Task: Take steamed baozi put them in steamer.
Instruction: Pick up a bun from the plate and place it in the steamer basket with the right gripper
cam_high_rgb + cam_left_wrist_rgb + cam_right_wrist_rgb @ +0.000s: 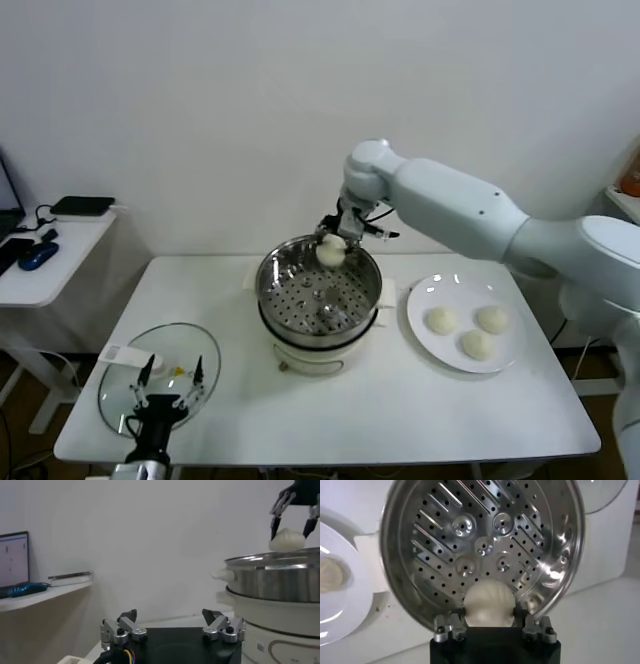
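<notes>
3 baozi on plate — 1 baozi in right end effector — 1 steamer

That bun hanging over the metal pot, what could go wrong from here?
1. The right gripper holds the bun over the far rim of the steamer, not its middle. Released here, it might catch the rim and roll out.
2. The soft bun could stick to the jaws or get dented.
3. Three buns wait on the plate; the steamer's perforated floor is bare, so poor spacing could crowd them.

right gripper clamped, left gripper parted
</notes>
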`<state>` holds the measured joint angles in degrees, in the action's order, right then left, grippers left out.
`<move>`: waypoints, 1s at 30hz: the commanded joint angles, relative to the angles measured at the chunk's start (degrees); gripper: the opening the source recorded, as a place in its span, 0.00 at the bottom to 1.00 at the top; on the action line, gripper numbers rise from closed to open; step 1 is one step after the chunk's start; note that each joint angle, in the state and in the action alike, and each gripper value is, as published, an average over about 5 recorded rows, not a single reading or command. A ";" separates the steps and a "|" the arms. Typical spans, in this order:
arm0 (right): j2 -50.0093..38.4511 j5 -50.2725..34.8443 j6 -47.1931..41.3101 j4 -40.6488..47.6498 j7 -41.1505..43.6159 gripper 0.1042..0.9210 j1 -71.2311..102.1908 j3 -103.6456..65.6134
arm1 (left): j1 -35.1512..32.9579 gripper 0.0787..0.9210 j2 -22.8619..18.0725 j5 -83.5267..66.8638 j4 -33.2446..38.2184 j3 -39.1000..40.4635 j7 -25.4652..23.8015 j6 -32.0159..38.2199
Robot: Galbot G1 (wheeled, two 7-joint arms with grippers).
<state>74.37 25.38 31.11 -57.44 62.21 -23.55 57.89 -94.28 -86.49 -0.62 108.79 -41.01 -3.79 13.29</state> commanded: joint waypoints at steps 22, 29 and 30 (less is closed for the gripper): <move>6.82 12.78 4.57 9.15 -1.51 0.72 7.27 -6.11 | -0.07 0.88 0.31 -0.56 -1.30 -0.17 0.09 -0.10; 6.74 12.76 5.07 9.06 -1.75 0.87 7.41 -6.21 | 0.02 0.88 0.26 -0.50 -1.37 -0.19 0.08 -0.04; 6.62 12.65 5.18 8.91 -1.69 0.87 7.27 -6.25 | 0.01 0.88 0.26 -0.49 -1.38 -0.19 0.08 -0.02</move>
<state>80.65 37.05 35.91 -49.19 60.54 -16.56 52.13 -94.28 -86.19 -1.13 107.44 -41.21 -3.69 13.25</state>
